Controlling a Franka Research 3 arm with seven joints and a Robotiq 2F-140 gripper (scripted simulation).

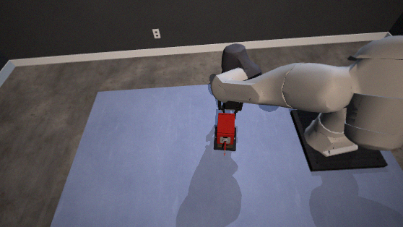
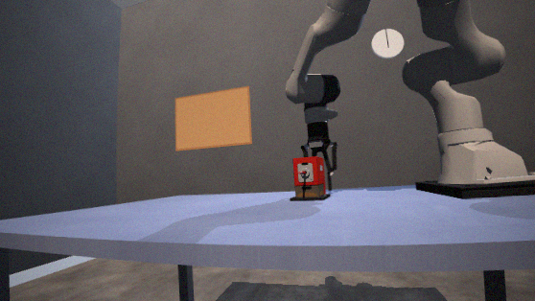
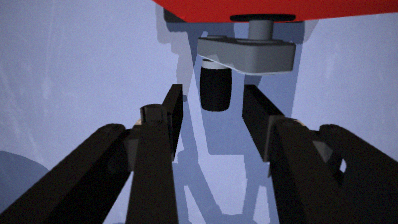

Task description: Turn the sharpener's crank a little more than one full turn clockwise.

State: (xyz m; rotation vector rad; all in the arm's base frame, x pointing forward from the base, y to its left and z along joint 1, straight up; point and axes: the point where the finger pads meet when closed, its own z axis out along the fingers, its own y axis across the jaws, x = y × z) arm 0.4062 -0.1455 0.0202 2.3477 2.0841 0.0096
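The gripper [image 3: 214, 112] is partly open and holds nothing; its fingers flank the crank knob [image 3: 215, 89] without touching, the knob just ahead between the tips. The knob's axis seems to run toward the gripper. The sharpener [image 1: 226, 126] stands mid-table [image 1: 126, 163].

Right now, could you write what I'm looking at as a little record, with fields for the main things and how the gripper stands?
object: red sharpener on a dark base, standing on the blue table
crank: grey arm with a black knob, on the sharpener side facing the gripper
gripper: open, fingers either side of the knob, not touching it
held: nothing
arm mount: black base plate on the same table
background: orange panel on the grey wall
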